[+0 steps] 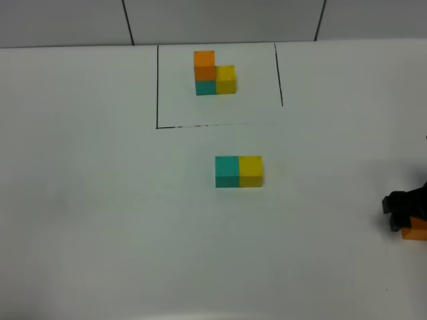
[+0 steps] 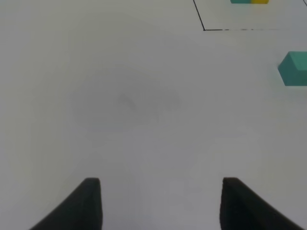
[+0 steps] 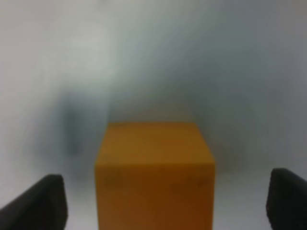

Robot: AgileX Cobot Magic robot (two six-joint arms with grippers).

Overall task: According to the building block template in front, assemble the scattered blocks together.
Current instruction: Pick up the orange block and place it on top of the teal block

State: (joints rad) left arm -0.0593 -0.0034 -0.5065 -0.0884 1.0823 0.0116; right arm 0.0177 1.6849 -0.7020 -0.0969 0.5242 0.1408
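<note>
The building block template [image 1: 214, 73] stands at the back inside a black outline: orange on teal, yellow at its side. At mid-table a teal cube [image 1: 227, 171] and a yellow cube [image 1: 251, 171] sit side by side, touching. The orange cube [image 1: 416, 229] lies at the far right edge of the exterior view. My right gripper [image 3: 163, 201] is open around it, one fingertip [image 3: 41, 201] on each side with a gap to the cube. My left gripper [image 2: 160, 203] is open over bare table with nothing between its fingers. The teal cube [image 2: 295, 69] shows at the edge of the left wrist view.
A thin black outline [image 1: 157, 87] marks the template's area on the white table [image 1: 100, 200]. A grey tiled wall [image 1: 220, 20] rises behind the table. The right arm's dark body [image 1: 400, 207] shows only at the frame's right edge.
</note>
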